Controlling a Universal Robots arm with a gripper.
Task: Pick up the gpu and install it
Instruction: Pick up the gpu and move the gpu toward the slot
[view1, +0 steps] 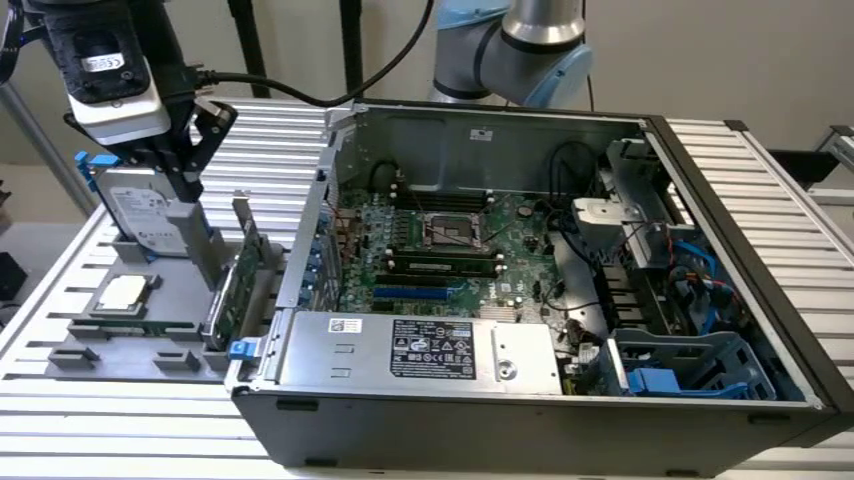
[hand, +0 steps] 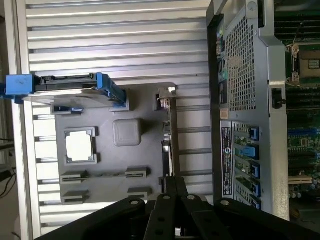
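The gripper (hand: 172, 185) hangs empty, jaws pressed together, over the grey holder (view1: 80, 350) where the gpu (view1: 230, 290) stands on edge. The power supply label (view1: 434, 348) has print too small to read.

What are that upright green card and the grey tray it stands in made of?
The gpu looks like green circuit board with a bare silvery metal end bracket. The grey tray looks like matte plastic, going by its dull, even colour and moulded slots, though painted metal is possible.
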